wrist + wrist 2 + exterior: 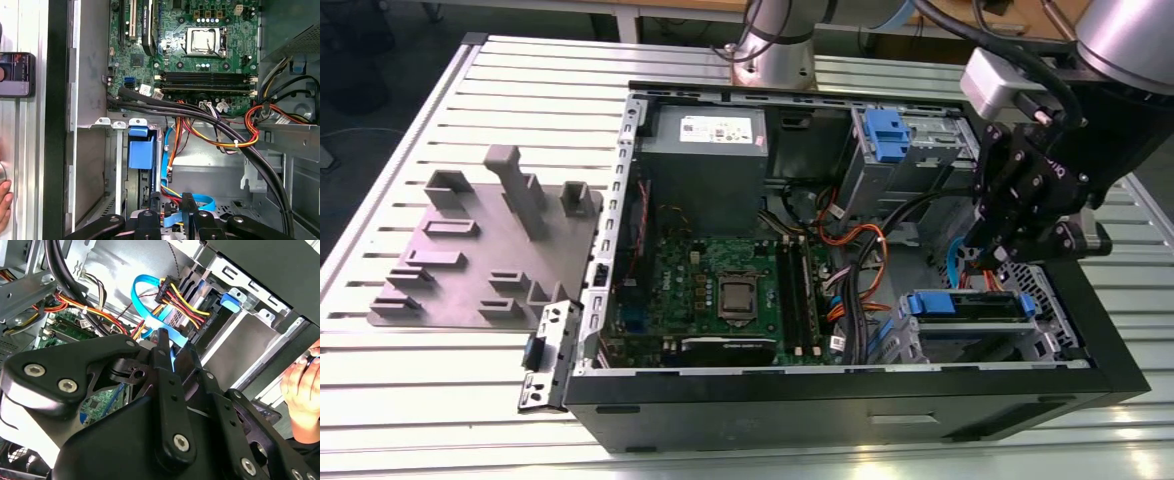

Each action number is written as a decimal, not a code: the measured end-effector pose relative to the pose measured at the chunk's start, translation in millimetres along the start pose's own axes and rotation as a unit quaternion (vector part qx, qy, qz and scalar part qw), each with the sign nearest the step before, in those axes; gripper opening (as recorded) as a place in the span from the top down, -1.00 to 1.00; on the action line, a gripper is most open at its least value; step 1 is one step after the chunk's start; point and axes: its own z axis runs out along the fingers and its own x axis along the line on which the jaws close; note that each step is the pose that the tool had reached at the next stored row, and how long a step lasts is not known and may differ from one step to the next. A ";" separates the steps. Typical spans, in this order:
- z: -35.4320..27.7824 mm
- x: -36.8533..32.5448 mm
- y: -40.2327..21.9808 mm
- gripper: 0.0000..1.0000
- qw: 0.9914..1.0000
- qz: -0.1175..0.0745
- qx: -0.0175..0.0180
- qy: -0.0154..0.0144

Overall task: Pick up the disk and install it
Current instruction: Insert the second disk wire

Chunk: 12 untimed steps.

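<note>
Open computer case (854,385), slatted metal table (440,390), grey fixture (480,250)

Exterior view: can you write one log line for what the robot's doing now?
gripper: black, inside open black computer case | disk: silver drive, blue rails, in lower bay near gripper

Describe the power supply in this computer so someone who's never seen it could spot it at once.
Find the open black case on the slatted table. In its far corner, toward the exterior view's left and beyond the green motherboard, sits the power supply. It is the only big grey box with a white sticker; the neighbouring drive cage carries a blue latch.
</note>
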 end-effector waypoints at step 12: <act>0.6 0.3 0.0 0.69 1.000 0.000 0.000 -0.001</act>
